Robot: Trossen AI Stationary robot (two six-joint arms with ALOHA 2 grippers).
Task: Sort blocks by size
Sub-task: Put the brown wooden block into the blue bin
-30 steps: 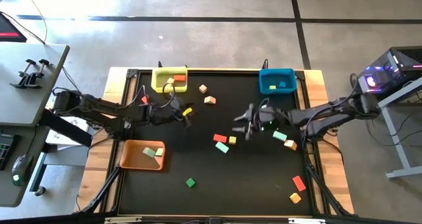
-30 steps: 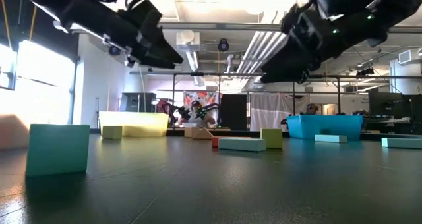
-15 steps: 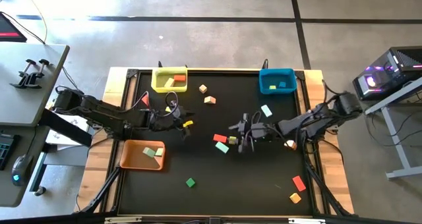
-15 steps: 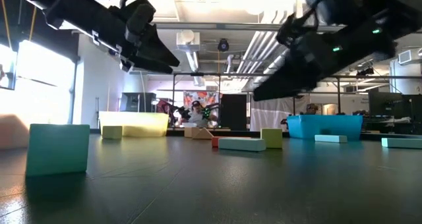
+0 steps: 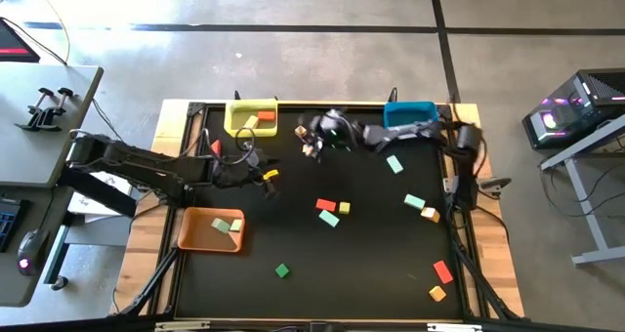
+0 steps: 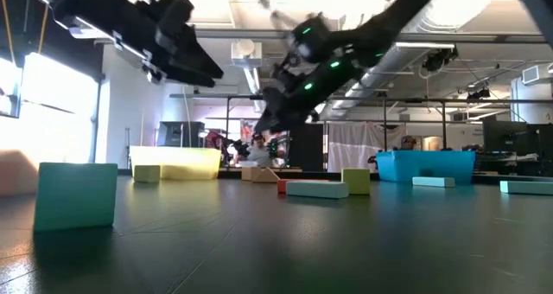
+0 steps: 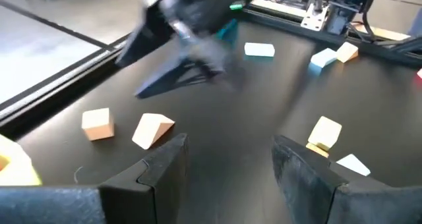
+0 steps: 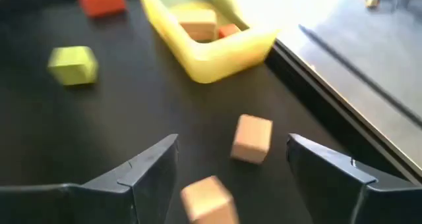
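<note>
Small blocks lie scattered on the black table. My right gripper (image 5: 312, 142) is open and hovers near the far edge over two tan blocks. In its wrist view the tan cube (image 8: 252, 138) and a second tan block (image 8: 208, 197) lie on the table between the fingers, untouched. My left gripper (image 5: 257, 174) is open and empty, raised over the table's left part. A red, a mint and a yellow block (image 5: 330, 211) sit mid-table.
A yellow bin (image 5: 251, 117) stands at the far left, a blue bin (image 5: 410, 119) at the far right and an orange bin (image 5: 210, 229) at the near left. More blocks lie along the right side (image 5: 420, 207) and near edge (image 5: 281, 270).
My right gripper has swung fast from the table's middle toward the far edge and the left. It now hangs over the tan blocks beside the yellow bin. My left gripper has drawn back slightly toward the table's left edge. No block has moved.
</note>
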